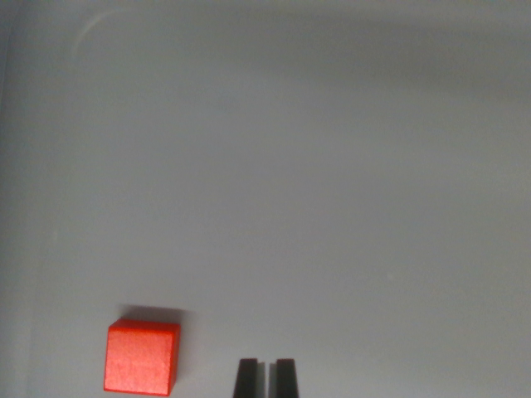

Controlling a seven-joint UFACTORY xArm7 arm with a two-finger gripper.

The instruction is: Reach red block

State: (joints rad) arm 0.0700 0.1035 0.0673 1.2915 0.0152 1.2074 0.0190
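Note:
A red block rests on a pale grey surface near the wrist view's lower left. My gripper shows only as two dark fingertips at the bottom edge, to the right of the block and apart from it. The fingertips are wide open, and nothing is held.
The grey surface fills the rest of the view. A faint curved mark lies at the upper left, and a darker band runs down the far left edge.

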